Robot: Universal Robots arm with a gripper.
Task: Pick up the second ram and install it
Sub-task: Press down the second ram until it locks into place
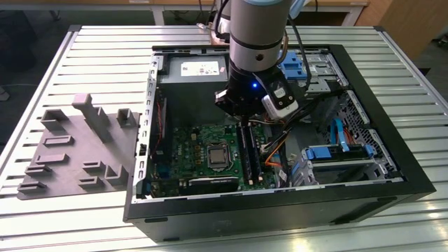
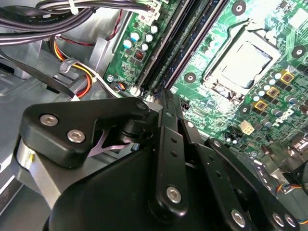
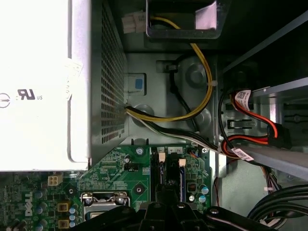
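Safety mark on power supply point(image 3: 38, 82)

Arm point(image 1: 255, 37) vertical, wrist pointing down; claw point(image 2: 166, 103) fingers drawn together.

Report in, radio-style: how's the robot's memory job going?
Pincer down at the memory slots, inside the computer case. Holding the second ram: no. Cables alongside, none across the slots.

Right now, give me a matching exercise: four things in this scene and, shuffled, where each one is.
1 gray moulded plastic fixture
2 blue plastic drive caddy
3 silver square processor socket
4 black end effector

A black computer case's side at the exterior view's right
B slatted metal table, outside the case
C set in the green motherboard
D above the long black memory slots

Pairs: 1-B, 2-A, 3-C, 4-D
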